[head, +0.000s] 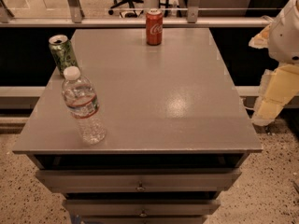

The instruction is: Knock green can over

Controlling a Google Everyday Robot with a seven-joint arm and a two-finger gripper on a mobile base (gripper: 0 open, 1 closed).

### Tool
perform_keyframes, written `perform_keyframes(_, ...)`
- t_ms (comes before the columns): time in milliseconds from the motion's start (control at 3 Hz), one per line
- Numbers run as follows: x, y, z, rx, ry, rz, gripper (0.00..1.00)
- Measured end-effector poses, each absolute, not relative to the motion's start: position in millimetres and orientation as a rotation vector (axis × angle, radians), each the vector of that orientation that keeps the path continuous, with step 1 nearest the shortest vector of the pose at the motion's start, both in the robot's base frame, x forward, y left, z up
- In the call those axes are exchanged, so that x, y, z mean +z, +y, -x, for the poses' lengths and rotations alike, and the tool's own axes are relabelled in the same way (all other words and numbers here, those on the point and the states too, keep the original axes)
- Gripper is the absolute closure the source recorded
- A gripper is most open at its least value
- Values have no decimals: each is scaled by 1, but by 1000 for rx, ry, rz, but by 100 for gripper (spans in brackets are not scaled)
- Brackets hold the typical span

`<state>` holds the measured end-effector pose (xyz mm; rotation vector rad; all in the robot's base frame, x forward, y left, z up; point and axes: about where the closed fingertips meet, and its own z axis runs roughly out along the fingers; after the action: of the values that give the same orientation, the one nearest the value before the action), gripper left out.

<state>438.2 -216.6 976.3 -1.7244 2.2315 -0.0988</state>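
**Long reach ahead, with 2 wrong targets near the path**

The green can (63, 54) stands upright at the far-left edge of the tabletop (163, 92), towards the back. The tool (273, 97) hangs beyond the right side of the tabletop, well apart from the can, with the whole surface between them. It is spread, not pressed together.

The main risk is probably hitting the wrong thing. The water bottle (84, 104) stands just in front of the can and is taller, so a sweep coming from the front would likely meet it first and tip it. The red can (154, 27) sits at the back centre, and an arm crossing along the back edge could clip it.

The second risk is the edge. A push to the left would probably send the green can off the tabletop rather than lay it down there. A push placed too low might only slide it.

The right border cuts off the arm. Only pale and yellowish parts show, and the tool's exact tip is hard to make out. The bottle's cap covers part of the green can's foot, but very little surface lies to the can's left
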Motion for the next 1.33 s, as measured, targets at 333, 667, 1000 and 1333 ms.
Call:
perform_keyframes(333,976,-217,-438,-99,2231,1724,0)
perform_keyframes(667,977,-189,-450,-24,2153,1713,0)
perform_keyframes(1000,978,-146,-477,85,2042,1694,0)
perform_keyframes(1333,981,-84,-511,195,1938,1654,0)
